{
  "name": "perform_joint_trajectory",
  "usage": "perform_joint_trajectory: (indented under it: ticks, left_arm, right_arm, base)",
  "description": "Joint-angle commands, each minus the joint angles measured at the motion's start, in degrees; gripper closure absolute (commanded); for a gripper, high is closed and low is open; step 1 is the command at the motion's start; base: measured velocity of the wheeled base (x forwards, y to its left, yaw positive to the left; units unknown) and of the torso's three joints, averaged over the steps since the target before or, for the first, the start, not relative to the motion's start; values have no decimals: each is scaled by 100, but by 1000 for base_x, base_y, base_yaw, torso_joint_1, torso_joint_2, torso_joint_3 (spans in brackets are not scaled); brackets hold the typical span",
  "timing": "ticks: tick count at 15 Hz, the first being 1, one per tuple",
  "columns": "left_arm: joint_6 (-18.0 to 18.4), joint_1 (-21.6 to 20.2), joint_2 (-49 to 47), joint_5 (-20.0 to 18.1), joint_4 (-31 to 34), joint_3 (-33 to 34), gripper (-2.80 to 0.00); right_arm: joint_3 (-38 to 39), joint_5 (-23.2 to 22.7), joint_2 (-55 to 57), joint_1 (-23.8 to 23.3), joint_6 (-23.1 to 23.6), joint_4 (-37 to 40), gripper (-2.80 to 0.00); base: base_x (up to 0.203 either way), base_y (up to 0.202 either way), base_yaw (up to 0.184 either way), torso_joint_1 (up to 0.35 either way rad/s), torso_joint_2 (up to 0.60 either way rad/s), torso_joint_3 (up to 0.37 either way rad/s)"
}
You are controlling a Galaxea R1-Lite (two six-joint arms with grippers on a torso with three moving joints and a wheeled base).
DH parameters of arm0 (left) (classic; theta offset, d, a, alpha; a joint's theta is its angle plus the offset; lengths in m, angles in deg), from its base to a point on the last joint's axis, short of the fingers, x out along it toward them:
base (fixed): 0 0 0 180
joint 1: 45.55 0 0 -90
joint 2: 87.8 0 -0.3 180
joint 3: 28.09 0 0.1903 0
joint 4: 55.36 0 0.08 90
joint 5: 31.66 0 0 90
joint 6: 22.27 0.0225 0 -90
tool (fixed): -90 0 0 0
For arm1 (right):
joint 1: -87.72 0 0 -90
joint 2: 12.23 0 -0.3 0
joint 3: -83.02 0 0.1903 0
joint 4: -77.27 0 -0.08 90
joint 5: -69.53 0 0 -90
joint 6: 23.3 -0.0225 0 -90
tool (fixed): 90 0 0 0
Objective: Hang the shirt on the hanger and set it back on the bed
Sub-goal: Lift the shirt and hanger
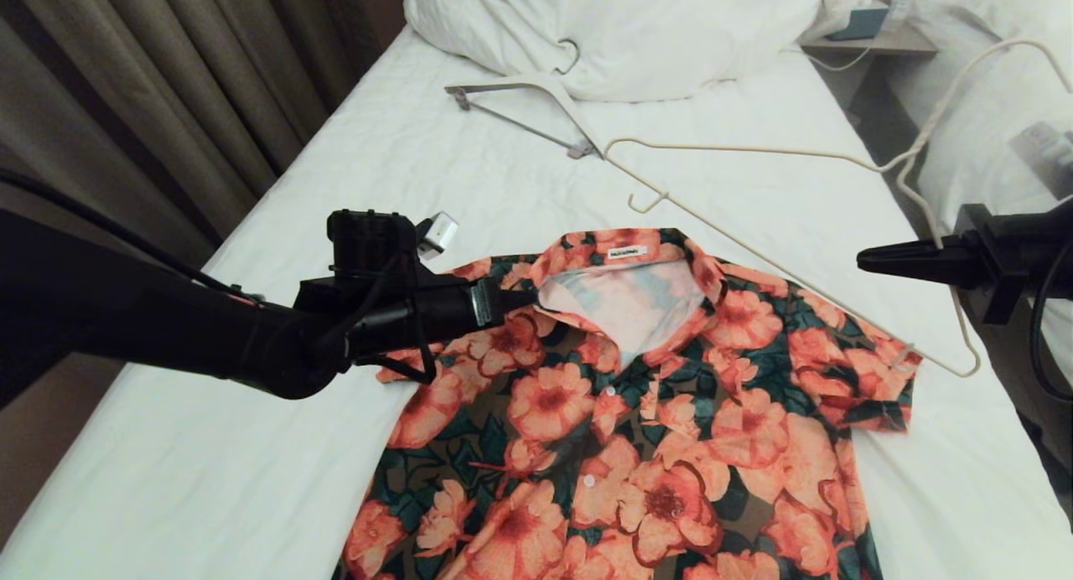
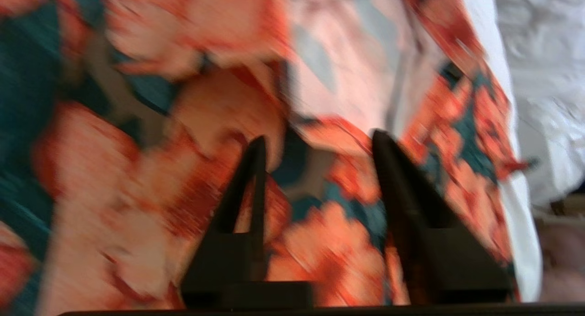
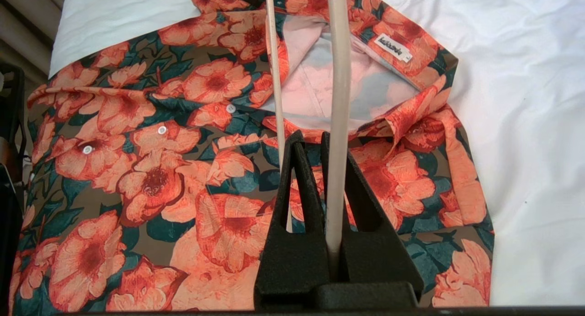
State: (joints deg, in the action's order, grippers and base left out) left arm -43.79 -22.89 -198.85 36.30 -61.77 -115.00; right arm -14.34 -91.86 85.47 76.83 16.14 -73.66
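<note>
I am at the step of bringing the hanger (image 1: 805, 228) to the shirt (image 1: 637, 412), which lies flat and buttoned on the bed (image 1: 251, 446), collar toward the pillow (image 1: 654, 35). My right gripper (image 3: 333, 170) holds the thin wire of the hanger, its jaws closed narrow on it, and keeps the hanger in the air over the right shoulder of the shirt, with the hook away from the collar. My left gripper (image 2: 315, 151) is at the left side of the collar, its jaws parted and with nothing between them. I judge the next move asks the left jaws to pinch the collar edge and lift it, so that one end of the hanger can slide inside the neck opening; the wire is thin and may turn in the grip. The head view shows both arms, and also a second, thicker hanger (image 1: 536, 111) lying near the pillow, which no wrist view shows. The right wrist view shows clearly the wire between the jaws and the white neck label (image 3: 393, 48). The left wrist view is blurred and shows only cloth beyond the jaws.
</note>
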Motion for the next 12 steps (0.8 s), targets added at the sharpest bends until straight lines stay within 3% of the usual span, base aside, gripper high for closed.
perform_joint_trajectory:
  ticks: [1, 8, 11, 12]
  left_arm:
    - [-19, -50, -235, 66, 24, -236, -280]
    - [-19, 19, -718, 319, -14, -713, -280]
    - [-11, 153, -922, 632, -20, -923, -280]
    - [-11, 160, -1008, 698, -32, -1002, 0]
  right_arm:
    - [-11, -42, 74, 17, 20, 1, 0]
    - [-28, -42, 108, 122, 24, 1, 0]
    - [-28, -42, 143, 122, 29, 1, 0]
    - [-28, -42, 152, 122, 29, 1, 0]
  base:
    - [0, 0, 0, 0, 0, 0]
    - [0, 0, 0, 0, 0, 0]
    - [0, 0, 0, 0, 0, 0]
    - [0, 0, 0, 0, 0, 0]
